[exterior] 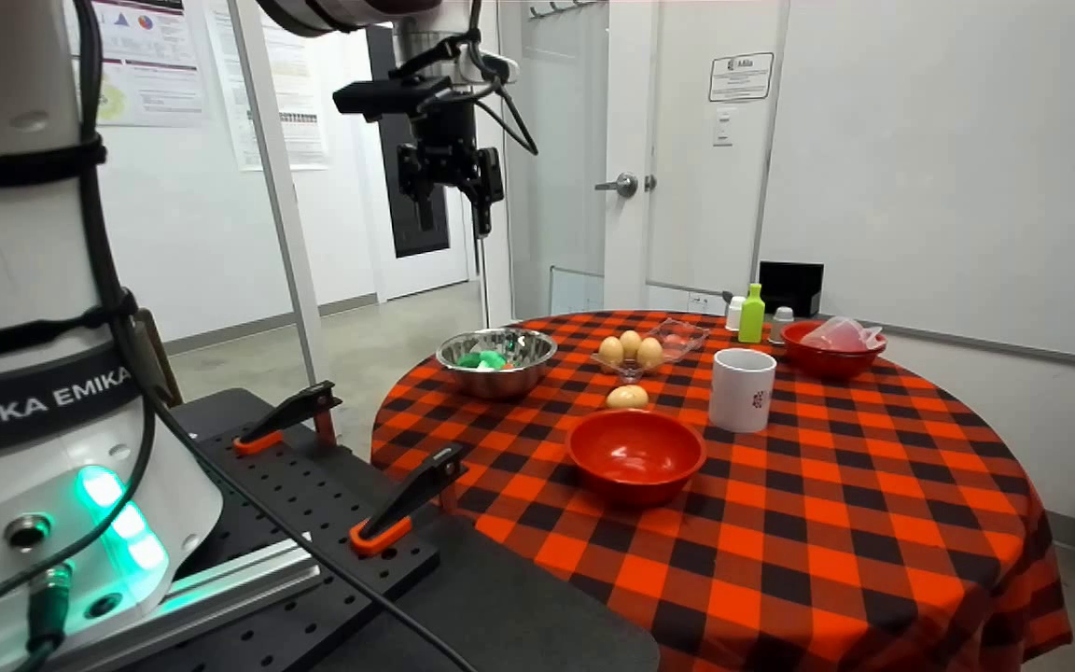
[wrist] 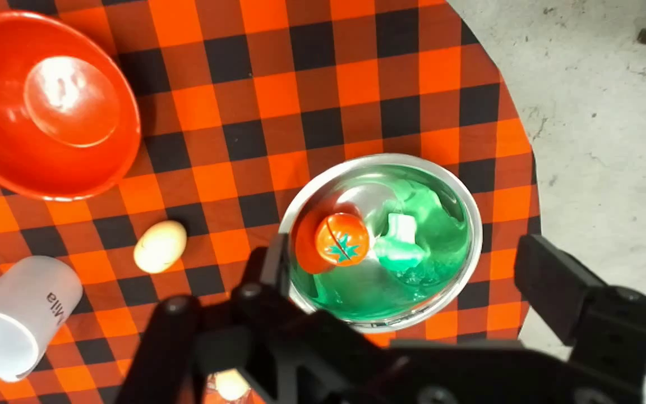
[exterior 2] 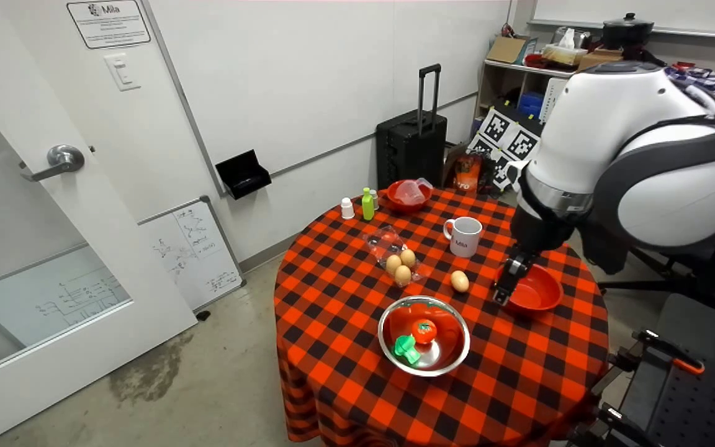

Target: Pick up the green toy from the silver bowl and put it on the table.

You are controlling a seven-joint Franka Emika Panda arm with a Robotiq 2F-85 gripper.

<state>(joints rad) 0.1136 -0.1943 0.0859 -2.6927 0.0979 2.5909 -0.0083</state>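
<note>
1. Silver bowl [exterior: 500, 383], one: shiny metal, upright on the round table [exterior: 836, 523], which wears a red-and-black checkered cloth [exterior 2: 494, 391].
2. Green toy [wrist: 399, 255], one: small, lumpy, lying inside the silver bowl.
3. Toy tomato [wrist: 342, 239], one: orange-red with a green star-shaped crown; inside the silver bowl, just beside the green toy, contact undetermined.
4. Gripper [exterior: 454, 224], one: black, pointing down, fingers spread wide; well above the silver bowl, which shows mostly between them in the wrist view.
5. White mug [exterior 2: 464, 239], one: lettered "Mila", upright, apart from the silver bowl.
6. Loose egg [exterior 2: 460, 282], one: brown, near the silver bowl, between it and the white mug.
7. Red bowl [exterior: 640, 448], one: glossy, upright, apart from the silver bowl.
8. Eggs [exterior 2: 402, 274], three: brown, in a clear plastic carton [exterior 2: 382, 247] near the silver bowl.
9. Green bottle [exterior 2: 367, 206], one: upright, well apart from the silver bowl, with small capped containers [exterior 2: 347, 209] beside it.
10. Further red bowl [exterior 2: 404, 207], one: well apart from the silver bowl, holding a translucent cup [exterior 2: 412, 191].
</note>
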